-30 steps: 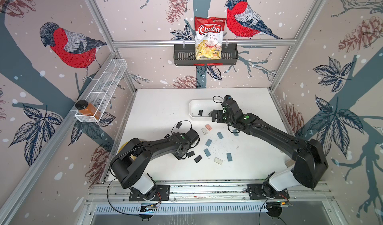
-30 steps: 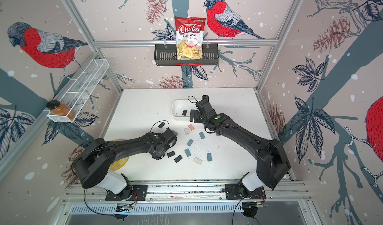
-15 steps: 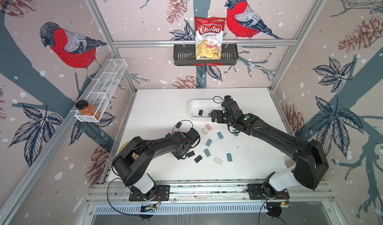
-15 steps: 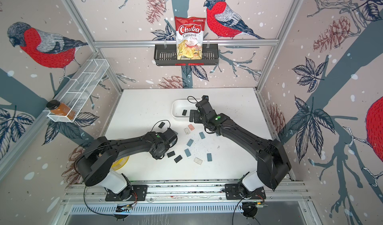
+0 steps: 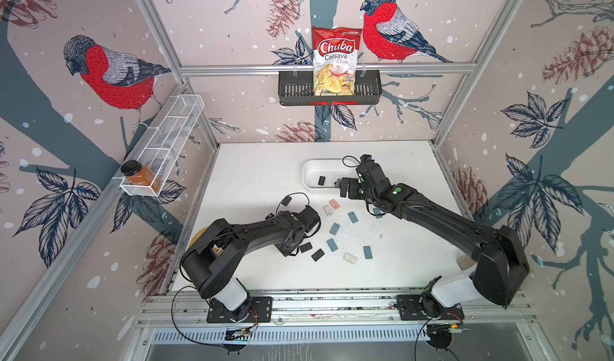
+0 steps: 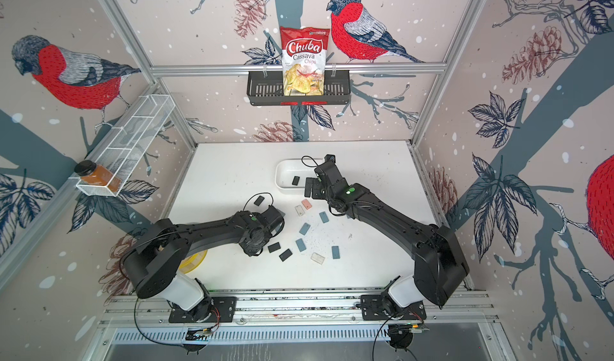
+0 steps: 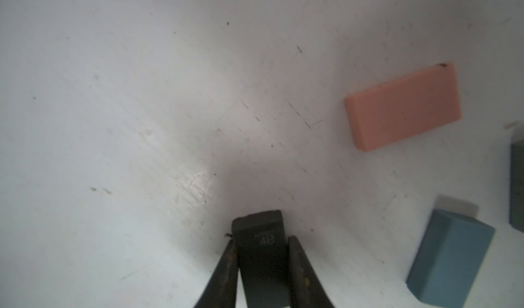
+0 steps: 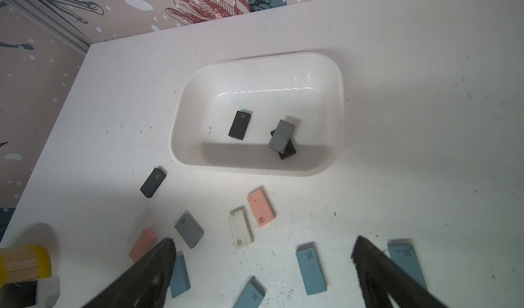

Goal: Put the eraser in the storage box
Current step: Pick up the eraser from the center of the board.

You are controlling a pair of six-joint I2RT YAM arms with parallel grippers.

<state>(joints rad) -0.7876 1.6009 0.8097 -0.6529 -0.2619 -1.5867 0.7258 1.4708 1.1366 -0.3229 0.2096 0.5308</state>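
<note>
Pinching a black "4B" eraser (image 7: 259, 227) down at the desk (image 7: 113, 122), the left fingers (image 7: 224, 269) are clenched on its two long sides.
The right fingers (image 8: 153, 269) stand spread wide and empty near the white storage box (image 8: 255, 172), which is well apart from the held eraser. Inside the box lie another black "4B" eraser (image 8: 240, 124) and a grey eraser (image 8: 281, 136) resting across a dark one. The loose pink eraser (image 8: 261, 207), white eraser (image 8: 240, 233) and blue eraser (image 8: 310, 272) also read "4B". Bare desk lies open ahead of the held eraser. On the back wall a "Chuba Cassava Chips" bag (image 5: 336, 62) stands in a black basket (image 5: 292, 88).
</note>
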